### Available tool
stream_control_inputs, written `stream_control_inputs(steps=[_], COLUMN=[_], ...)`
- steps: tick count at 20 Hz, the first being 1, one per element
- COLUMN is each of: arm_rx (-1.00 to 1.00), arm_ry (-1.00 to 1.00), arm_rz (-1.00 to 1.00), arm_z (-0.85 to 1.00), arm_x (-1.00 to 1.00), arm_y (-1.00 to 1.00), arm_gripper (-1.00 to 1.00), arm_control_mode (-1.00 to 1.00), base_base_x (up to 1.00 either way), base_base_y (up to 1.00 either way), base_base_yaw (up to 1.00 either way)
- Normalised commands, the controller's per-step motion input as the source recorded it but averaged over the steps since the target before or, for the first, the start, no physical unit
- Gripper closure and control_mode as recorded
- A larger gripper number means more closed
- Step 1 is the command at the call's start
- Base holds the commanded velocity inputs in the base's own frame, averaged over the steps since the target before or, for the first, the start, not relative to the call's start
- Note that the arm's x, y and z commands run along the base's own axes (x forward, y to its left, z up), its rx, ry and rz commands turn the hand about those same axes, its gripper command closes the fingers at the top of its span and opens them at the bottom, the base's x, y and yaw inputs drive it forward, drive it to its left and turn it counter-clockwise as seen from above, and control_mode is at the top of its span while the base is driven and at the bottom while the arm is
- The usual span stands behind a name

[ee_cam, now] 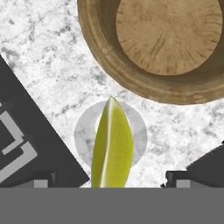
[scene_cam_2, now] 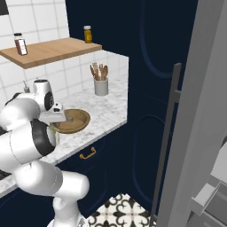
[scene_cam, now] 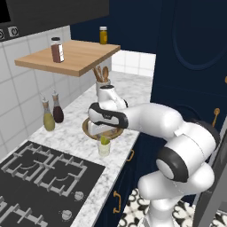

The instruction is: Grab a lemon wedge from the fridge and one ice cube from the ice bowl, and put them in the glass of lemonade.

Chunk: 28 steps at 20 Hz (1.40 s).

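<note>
Hovering over the glass of lemonade [ee_cam: 110,135] with the hand [ee_cam: 109,183], we are seeing the two dark fingertips [ee_cam: 41,183] spread wide at the bottom corners of the hand view, pinching nothing. The lemon wedge [ee_cam: 112,146] is standing on end over the glass mouth, its tip pointing toward the ice bowl [ee_cam: 100,52]; in the left base view it is poking up out of the glass [scene_cam: 104,147], so we are judging it released but not fully sunk.

Risks we are flagging: the wedge is looking nearly as long as the mouth is wide, so it may be sitting on the rim and tipping out onto the counter [ee_cam: 39,57]. The glass is standing just beside the bowl and close to the counter's front edge, so a careless sweep toward the bowl could be knocking it over. The bowl is looking bare inside in the hand view; we cannot tell where an ice cube is lying. The fridge [scene_cam_2: 195,133] door is hanging open near the base.
</note>
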Motion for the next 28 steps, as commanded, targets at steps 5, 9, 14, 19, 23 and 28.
stream_control_inputs(steps=[5,9,14,19,23,28], arm_rx=[0.05,0.06,0.10,0.05,-0.01,-0.03], arm_ry=[-0.04,-0.07,-0.11,0.00,0.12,0.08], arm_rz=[0.00,0.00,0.00,0.00,0.00,-0.01], arm_z=[0.21,0.28,0.17,0.17,0.90,0.51], arm_x=[-0.34,-0.44,-0.67,-0.61,-0.43,-0.58], arm_y=[-0.03,0.00,-0.17,-0.47,-0.57,-0.65], arm_gripper=[-1.00,-1.00,-1.00,-1.00,-1.00,-1.00], arm_control_mode=[-1.00,-1.00,-1.00,-1.00,-1.00,-1.00], base_base_x=[0.00,0.00,0.00,0.00,0.00,0.00], base_base_y=[0.00,0.00,0.00,0.00,0.00,0.00], base_base_yaw=[0.00,0.00,0.00,0.00,0.00,0.00])
